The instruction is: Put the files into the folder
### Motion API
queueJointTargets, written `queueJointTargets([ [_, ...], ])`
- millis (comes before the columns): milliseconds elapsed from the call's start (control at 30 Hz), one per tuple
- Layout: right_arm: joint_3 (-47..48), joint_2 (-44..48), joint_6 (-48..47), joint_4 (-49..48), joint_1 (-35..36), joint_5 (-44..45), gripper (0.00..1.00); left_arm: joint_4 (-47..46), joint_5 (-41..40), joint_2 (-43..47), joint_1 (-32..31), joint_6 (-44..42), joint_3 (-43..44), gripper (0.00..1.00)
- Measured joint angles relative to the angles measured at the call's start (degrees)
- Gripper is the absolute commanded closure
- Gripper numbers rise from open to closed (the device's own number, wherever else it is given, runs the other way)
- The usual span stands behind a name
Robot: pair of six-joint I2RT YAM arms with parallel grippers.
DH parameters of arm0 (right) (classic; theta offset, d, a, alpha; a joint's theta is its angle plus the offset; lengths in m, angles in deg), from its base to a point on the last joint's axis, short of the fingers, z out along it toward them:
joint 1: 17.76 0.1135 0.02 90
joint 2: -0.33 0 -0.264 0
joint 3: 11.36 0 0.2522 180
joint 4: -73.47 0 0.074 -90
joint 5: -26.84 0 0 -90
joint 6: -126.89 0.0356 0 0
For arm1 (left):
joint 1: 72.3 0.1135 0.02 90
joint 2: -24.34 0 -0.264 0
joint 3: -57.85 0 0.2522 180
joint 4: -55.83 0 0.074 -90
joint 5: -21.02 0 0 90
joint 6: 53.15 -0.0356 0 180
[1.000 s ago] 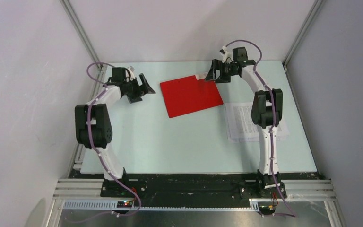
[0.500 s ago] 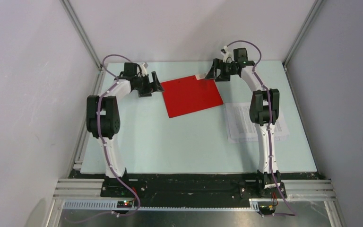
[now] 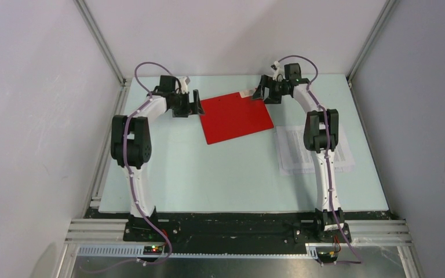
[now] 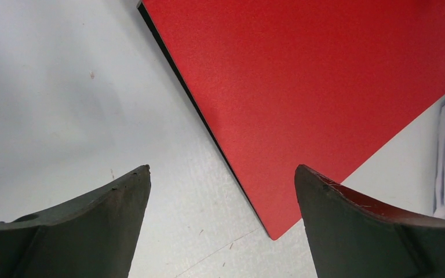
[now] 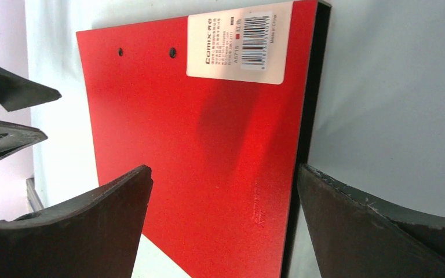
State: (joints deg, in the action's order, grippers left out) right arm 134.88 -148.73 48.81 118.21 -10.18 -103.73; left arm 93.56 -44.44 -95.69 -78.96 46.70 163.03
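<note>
The red folder lies closed and flat at the back middle of the table, a white label near its far right corner. Printed white files lie to its right, partly under the right arm. My left gripper stands open at the folder's left corner; in the left wrist view the red cover and its black edge run between my fingers. My right gripper is open over the folder's far right corner, its fingertips astride the black spine edge.
The pale table is boxed in by white walls and aluminium posts. A black rail with the arm bases runs along the near edge.
The left arm has swung right and forward, bringing its open gripper up to the folder's left corner. The right gripper has come down at the far right corner. Folder and files lie as before.
</note>
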Motion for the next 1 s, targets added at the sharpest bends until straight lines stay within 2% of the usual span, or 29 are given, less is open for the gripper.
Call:
queueJointTargets([
  [500,-7.45,0.04,6.27,-6.91,-0.33,-13.31,0.32,0.61,-0.59,-0.09,-0.48,-1.46,0.00,0.02],
  [633,-10.43,0.61,8.61,-9.09,-0.33,-17.18,0.46,0.63,-0.50,-0.22,-0.52,-1.97,0.00,0.02],
  [667,-11.13,0.83,9.29,-9.64,-0.33,-18.21,0.53,0.63,-0.46,-0.24,-0.55,-2.03,0.00,0.02],
  [733,-12.09,1.29,10.58,-10.62,-0.33,-19.93,0.61,0.66,-0.42,-0.28,-0.61,-2.40,0.00,0.02],
  [833,-13.25,2.03,13.11,-12.66,-0.42,-22.69,0.62,0.68,-0.44,-0.31,-0.81,-2.84,0.00,0.02],
  [1000,-14.36,3.61,16.63,-15.69,-0.52,-26.58,0.52,0.79,-0.55,-0.31,-1.31,-3.50,0.00,0.02],
])
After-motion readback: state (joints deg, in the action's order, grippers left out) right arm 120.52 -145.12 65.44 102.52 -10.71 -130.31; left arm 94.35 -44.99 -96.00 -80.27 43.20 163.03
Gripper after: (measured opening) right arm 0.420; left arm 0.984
